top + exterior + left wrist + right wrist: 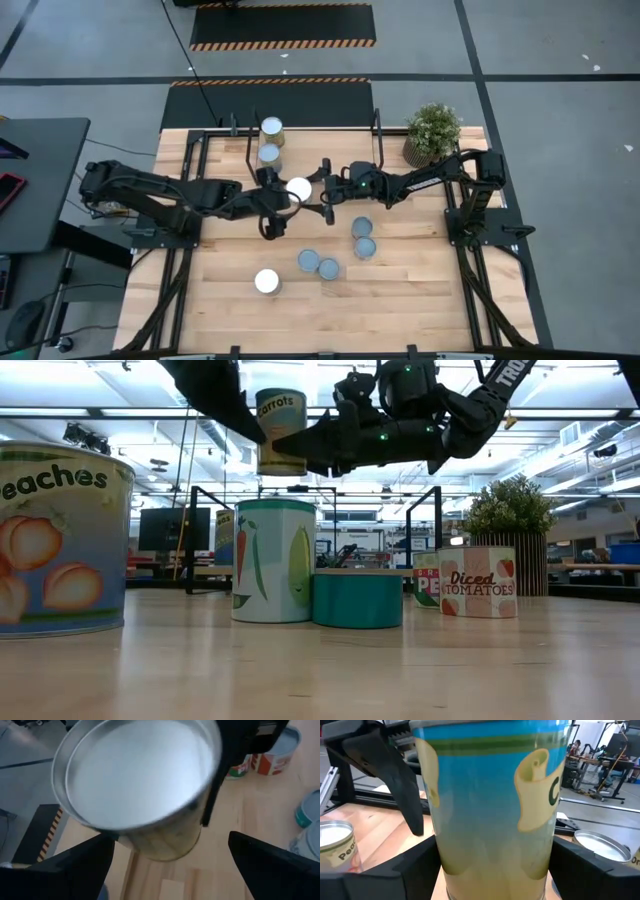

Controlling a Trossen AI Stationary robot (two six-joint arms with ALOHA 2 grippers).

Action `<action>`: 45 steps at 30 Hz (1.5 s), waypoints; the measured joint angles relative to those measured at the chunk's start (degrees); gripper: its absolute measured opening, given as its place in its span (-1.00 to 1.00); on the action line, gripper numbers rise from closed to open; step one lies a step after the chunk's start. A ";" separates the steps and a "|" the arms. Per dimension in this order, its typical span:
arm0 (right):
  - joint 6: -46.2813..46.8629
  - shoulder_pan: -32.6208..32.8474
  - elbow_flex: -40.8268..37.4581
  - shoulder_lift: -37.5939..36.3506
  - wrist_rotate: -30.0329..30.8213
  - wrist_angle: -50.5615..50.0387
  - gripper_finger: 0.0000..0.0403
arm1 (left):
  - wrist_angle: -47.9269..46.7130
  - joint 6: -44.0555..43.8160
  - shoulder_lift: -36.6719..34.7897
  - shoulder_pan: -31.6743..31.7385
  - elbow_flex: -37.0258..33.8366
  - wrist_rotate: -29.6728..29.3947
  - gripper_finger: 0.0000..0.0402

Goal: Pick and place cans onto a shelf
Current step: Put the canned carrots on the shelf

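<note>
A carrots can (298,188) with a white top and a blue-and-yellow label is in the air over the middle of the table, also seen in the low view (280,430). My right gripper (495,870) is shut on it, reaching in from the table's right. My left gripper (170,855) is open, its fingers standing wide on either side of the can's lower body, reaching in from the table's left. Two cans (272,128) (268,153) stand upright on the shelf (378,125) at the table's far side. Several more cans (328,268) stand on the tabletop. My right gripper pinches the carrots can by its side wall (445,865) between its two fingers, one on each side. The fingers come in level from the table's right. The can stands upright, lifted clear of the table. One finger (214,790) shows along the can's side in the left wrist view.
A potted green plant (432,132) stands at the far right. Cans stand near the table's middle (362,227), (365,247), (308,261) and one toward the near edge (266,281). In the low view a peaches can (60,540) stands close by. A dark desk (40,180) is left of the table.
</note>
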 joint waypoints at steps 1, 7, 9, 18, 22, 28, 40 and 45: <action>0.06 0.00 0.00 0.00 -0.03 0.07 0.63 | 0.65 0.13 0.46 0.19 0.02 0.10 0.96; -0.13 0.04 -0.02 -0.02 -0.04 -0.11 0.63 | 0.24 2.97 0.59 0.08 0.00 -0.28 0.96; -0.13 0.00 -0.01 -0.28 0.21 -0.08 0.63 | 0.01 3.05 -0.30 -0.17 0.00 -1.01 0.96; -0.98 -1.43 0.04 -1.82 1.66 -0.85 0.63 | -8.03 -1.07 -4.29 -1.62 0.04 -5.17 0.96; -0.96 -2.87 0.05 -1.79 4.59 -2.17 0.63 | -11.92 -4.83 -6.09 -3.46 0.02 -6.27 0.96; -1.33 -5.99 8.77 -1.04 5.66 -15.17 0.63 | -14.40 -7.37 -8.25 -6.61 0.02 -6.33 0.96; 1.69 -18.11 16.82 -0.32 0.93 -19.57 0.63 | -3.23 -10.58 -10.66 -11.38 -13.59 -7.58 0.94; 4.38 -20.98 16.85 2.97 -0.98 -21.80 0.63 | 4.49 -10.42 -14.53 -11.36 -19.22 -7.34 0.93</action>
